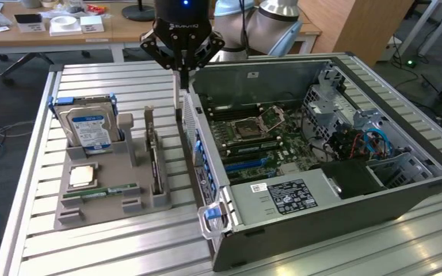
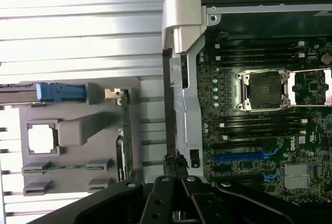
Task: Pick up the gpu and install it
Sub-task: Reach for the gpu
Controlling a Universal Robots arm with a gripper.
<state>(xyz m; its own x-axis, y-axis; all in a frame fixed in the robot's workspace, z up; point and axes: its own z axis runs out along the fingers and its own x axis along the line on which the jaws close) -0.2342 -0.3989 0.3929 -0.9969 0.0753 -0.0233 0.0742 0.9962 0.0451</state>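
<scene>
Your pincer (image 1: 178, 99) is clenched, with nothing grasped. The gpu (image 1: 154, 152) stands on edge in the grey holder (image 1: 98, 202), low beside the pincer. The open computer case (image 1: 359, 210) lies on the pincer's other side.

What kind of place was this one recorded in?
Most likely a robotics lab or workshop set up for computer assembly: an open computer case lies on a slatted metal table, a grey tray beside it holds a hard drive and other parts, and office desks stand behind.
</scene>
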